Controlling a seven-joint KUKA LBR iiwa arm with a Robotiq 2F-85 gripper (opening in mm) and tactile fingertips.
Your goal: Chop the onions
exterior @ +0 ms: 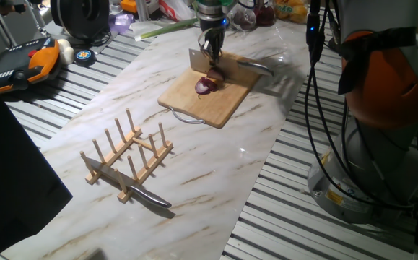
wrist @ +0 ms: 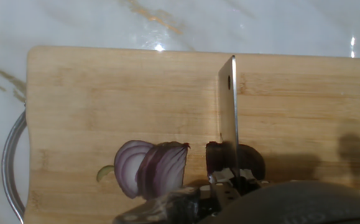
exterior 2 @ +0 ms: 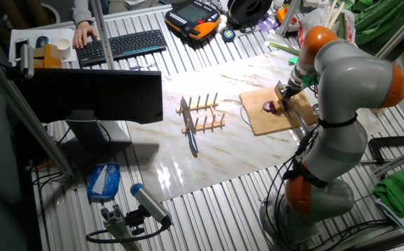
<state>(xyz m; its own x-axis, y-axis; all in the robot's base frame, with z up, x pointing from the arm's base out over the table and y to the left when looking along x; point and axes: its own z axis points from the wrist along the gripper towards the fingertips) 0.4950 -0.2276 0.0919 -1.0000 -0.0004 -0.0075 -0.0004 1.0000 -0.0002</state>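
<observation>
The onion [exterior: 207, 85] lies cut on the wooden cutting board [exterior: 223, 105]. In the hand view a purple half with visible layers [wrist: 152, 168] sits left of the blade, and a darker piece [wrist: 253, 160] sits right of it. My gripper [exterior: 210, 45] is directly above the onion, shut on a cleaver-like knife [exterior: 198, 60]. The knife [wrist: 229, 106] stands edge-on between the two onion pieces. The other fixed view shows the gripper [exterior 2: 289, 85] over the onion [exterior 2: 270, 107] on the board [exterior 2: 271, 122].
The held knife's handle sticks out over the board's far right edge. A wooden peg rack [exterior: 125, 153] with another knife [exterior: 149, 196] stands on the marble top nearer the front. Clutter lines the back edge, and the robot's base [exterior: 382, 108] stands to the right.
</observation>
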